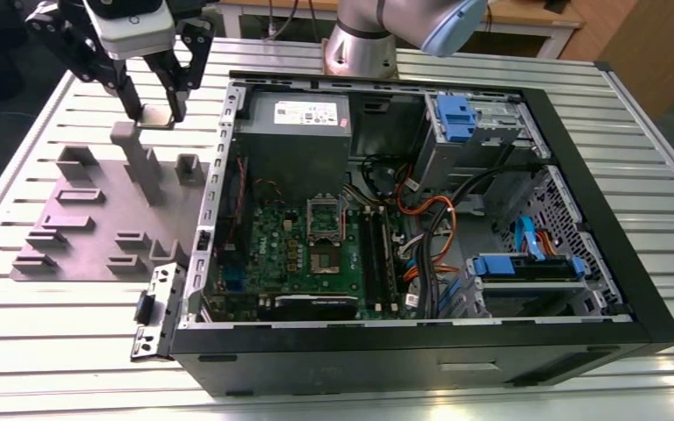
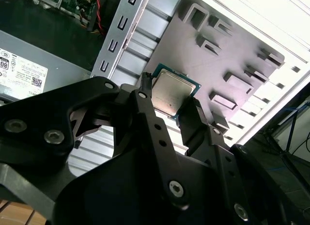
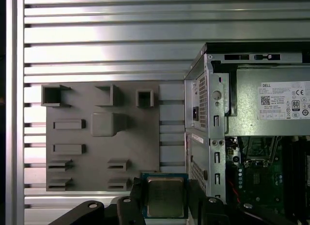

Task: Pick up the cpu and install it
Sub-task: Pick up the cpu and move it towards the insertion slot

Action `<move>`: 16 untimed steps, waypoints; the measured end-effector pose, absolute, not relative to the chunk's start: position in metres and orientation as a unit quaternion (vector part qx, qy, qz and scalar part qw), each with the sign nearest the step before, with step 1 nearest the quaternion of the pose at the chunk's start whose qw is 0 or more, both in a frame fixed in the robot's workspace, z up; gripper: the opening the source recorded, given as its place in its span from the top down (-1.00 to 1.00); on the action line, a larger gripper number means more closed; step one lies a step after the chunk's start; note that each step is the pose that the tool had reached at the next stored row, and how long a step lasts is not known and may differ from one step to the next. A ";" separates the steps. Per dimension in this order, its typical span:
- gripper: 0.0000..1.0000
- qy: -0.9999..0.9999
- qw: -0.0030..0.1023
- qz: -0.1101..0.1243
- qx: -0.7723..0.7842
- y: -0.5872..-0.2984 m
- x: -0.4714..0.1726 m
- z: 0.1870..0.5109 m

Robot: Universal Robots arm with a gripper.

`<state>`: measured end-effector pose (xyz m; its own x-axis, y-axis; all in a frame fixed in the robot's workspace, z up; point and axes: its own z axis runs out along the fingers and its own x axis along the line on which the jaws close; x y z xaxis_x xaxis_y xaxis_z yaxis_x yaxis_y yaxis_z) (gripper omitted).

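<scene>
While hanging above the table, pinching the cpu (image 2: 170,92) in the gripper (image 1: 157,114), squeezing two opposite edges of the chip between black fingers (image 2: 144,113). Facing silvery metal top and thin greenish rim toward the second wrist view. Hovering over the far end of the grey fixture plate (image 1: 91,219), at the exterior view's upper left, near the plate's tall raised blocks. Noting that plate as lying flat on the slatted metal table (image 1: 56,351), just beside the open computer case (image 1: 431,373), on the exterior view's left of it. Hovering near the case's grey power supply box (image 1: 296,132) with white label too. Noting green motherboard (image 1: 302,259) down in the case, with silver socket frame (image 1: 326,221) near its middle, well apart from the held chip; not telling whether open or latched. Noting blue-tabbed drive bays (image 1: 477,132) and orange and black cables (image 1: 419,210) on the exterior view's right side of the case. Noting arm base (image 1: 361,48) behind the case.
</scene>
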<state>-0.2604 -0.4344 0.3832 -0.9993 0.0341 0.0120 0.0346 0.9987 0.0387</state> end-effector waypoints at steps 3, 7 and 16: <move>0.06 -1.000 0.006 -0.019 -0.017 -0.434 -0.259 0.383; 0.06 -1.000 0.006 -0.019 -0.017 -0.434 -0.258 0.383; 0.06 -1.000 0.006 -0.019 -0.017 -0.435 -0.256 0.383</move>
<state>-0.2558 -0.4349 0.3833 -0.9993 0.0341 0.0121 0.0346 0.9987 0.0386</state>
